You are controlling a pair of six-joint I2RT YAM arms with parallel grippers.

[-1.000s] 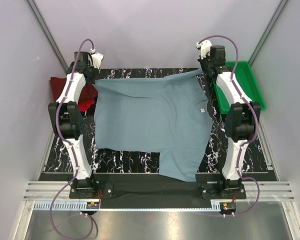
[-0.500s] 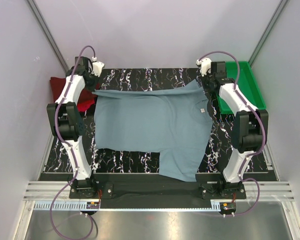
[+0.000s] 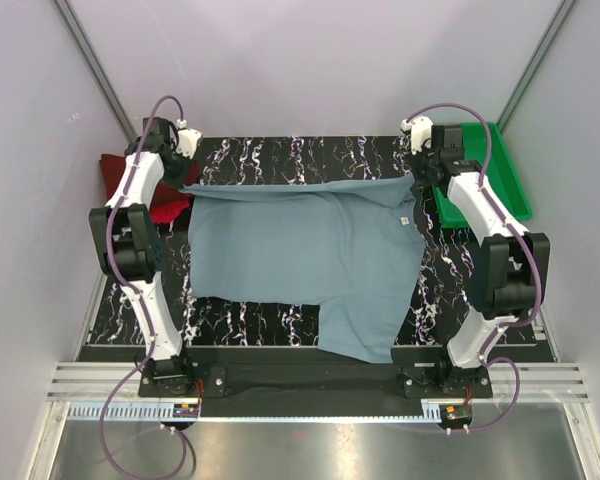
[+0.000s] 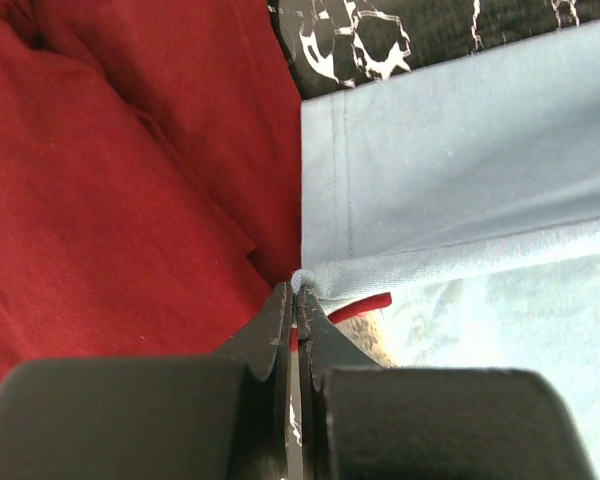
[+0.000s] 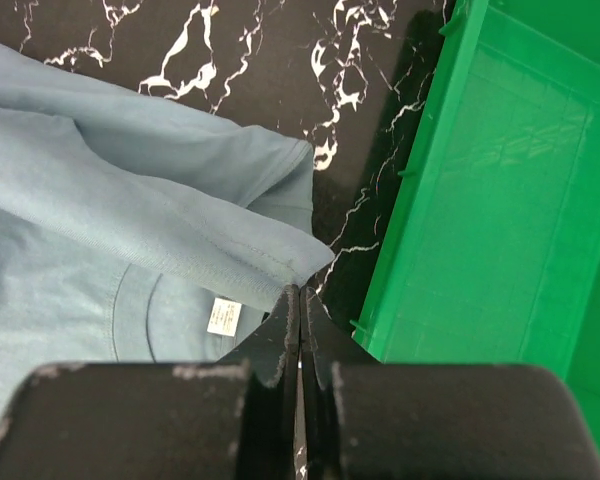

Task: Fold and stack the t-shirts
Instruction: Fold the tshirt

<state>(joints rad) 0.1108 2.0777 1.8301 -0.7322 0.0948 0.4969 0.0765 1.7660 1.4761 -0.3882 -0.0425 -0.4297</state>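
The grey-blue t-shirt (image 3: 300, 255) lies spread across the black marbled table (image 3: 300, 150), its far edge lifted and doubled back over itself. My left gripper (image 3: 184, 180) is shut on the shirt's far left corner (image 4: 325, 275), right beside the folded red t-shirt (image 4: 110, 180). My right gripper (image 3: 418, 183) is shut on the far right corner (image 5: 300, 265), with the shirt's white label (image 5: 223, 316) just left of its jaws. The bright red t-shirt (image 3: 166, 208) lies at the table's left edge.
A green plastic tray (image 3: 500, 175) stands at the far right, close to the right gripper; its wall (image 5: 420, 200) is a short way from the jaws. One sleeve (image 3: 365, 335) reaches the table's near edge. Grey walls enclose both sides.
Both grippers have drawn the shirt's far edge toward the near side, uncovering the marbled table at the back. The cloth between them has sagged into a fold.
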